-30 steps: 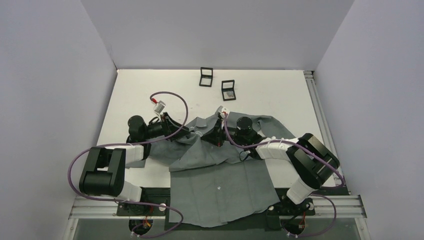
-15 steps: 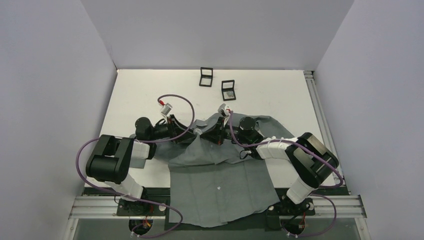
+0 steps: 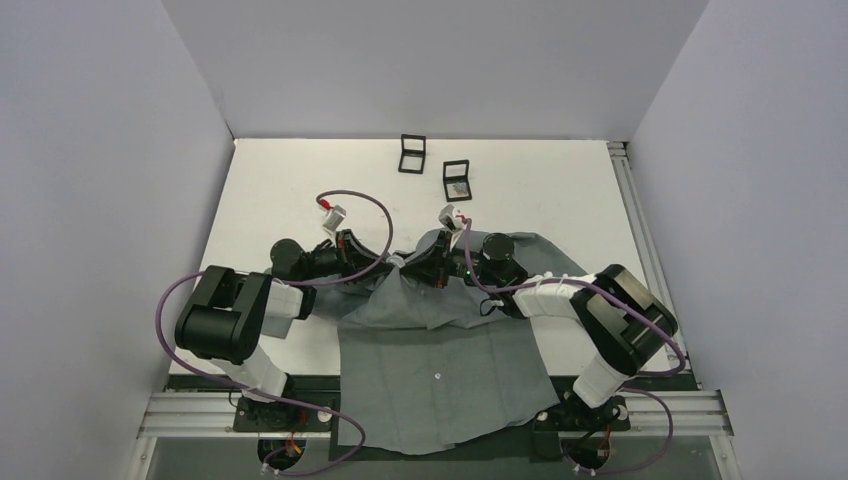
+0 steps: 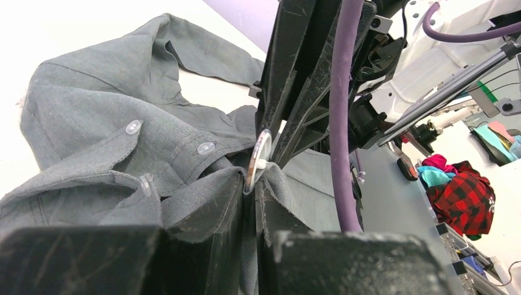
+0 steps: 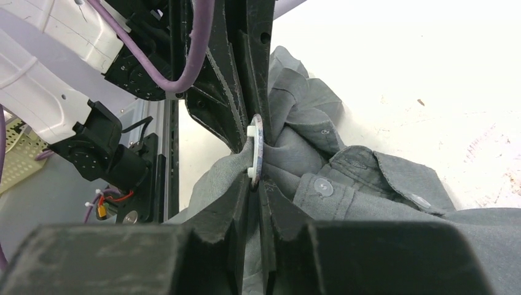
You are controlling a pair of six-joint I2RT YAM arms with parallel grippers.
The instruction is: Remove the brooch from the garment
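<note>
The grey garment [image 3: 440, 370] lies across the table's near half, its collar bunched up between my two grippers. The brooch shows edge-on as a thin disc with a white back piece in the left wrist view [image 4: 258, 161] and the right wrist view [image 5: 256, 153]. My left gripper [image 3: 400, 265] [image 4: 255, 196] is shut on a fold of the garment [image 4: 92, 117] right at the brooch's rim. My right gripper [image 3: 426, 266] [image 5: 255, 187] faces it from the other side, shut with the brooch's rim and cloth [image 5: 368, 178] between its tips. The brooch is visible between the gripper tips in the top view.
Two small square black boxes [image 3: 412, 153] [image 3: 457, 180] stand at the back of the white table [image 3: 560, 190]. Purple cables loop over both wrists. The shirt tail hangs over the table's near edge between the arm bases.
My left gripper has moved right to meet the right gripper at the collar. The left side of the shirt has been drawn in and bunched with it. The right arm shifted slightly.
</note>
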